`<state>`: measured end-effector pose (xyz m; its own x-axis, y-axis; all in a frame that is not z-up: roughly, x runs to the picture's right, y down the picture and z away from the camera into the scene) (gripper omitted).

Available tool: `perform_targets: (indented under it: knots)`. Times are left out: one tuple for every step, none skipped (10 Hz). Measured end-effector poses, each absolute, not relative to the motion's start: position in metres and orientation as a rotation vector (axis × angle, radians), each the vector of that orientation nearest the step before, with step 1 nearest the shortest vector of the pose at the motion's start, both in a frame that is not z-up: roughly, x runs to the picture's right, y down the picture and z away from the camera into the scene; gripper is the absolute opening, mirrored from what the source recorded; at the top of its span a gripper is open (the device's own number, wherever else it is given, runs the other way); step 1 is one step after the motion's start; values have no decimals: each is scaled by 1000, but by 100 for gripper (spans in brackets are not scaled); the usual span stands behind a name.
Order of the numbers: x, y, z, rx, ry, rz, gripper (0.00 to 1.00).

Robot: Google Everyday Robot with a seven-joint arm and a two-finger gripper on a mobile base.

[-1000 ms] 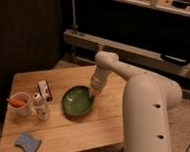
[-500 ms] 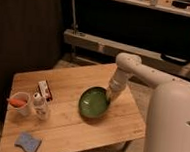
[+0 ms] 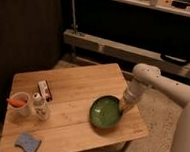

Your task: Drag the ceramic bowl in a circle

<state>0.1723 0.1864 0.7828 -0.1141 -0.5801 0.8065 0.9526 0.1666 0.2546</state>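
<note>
Gripper (image 3: 123, 107) is placed at the right rim of the ceramic bowl (image 3: 104, 113); it is closed. Bowl is seen near the table (image 3: 82, 84) front-right corner, well apart from the mug (image 3: 21, 109). Contact seems made; circle progress can't be judged.

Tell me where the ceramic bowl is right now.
In the camera view the ceramic bowl sits on the wooden table near its right front corner, the gripper at its right rim, the white mug far to its left.
</note>
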Motion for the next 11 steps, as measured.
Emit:
perform_targets:
  knots:
    - [167, 197, 777, -497, -1010, -1393, 0]
    - [156, 212, 769, -501, -1041, -1395, 0]
    - [146, 233, 758, -506, -1078, -1389, 0]
    - [140, 250, 749, -506, -1108, -1376, 0]
    - [133, 267, 741, -505, -1142, -1360, 0]
    - [123, 281, 737, -494, -1183, -1355, 0]
    - [111, 290, 735, -480, -1221, -1358, 0]
    - [95, 293, 737, -464, -1260, -1368, 0]
    - [81, 294, 741, -455, -1293, -1380, 0]
    - [61, 297, 748, -453, -1340, -1399, 0]
    - [43, 300, 755, -455, -1377, -1417, 0]
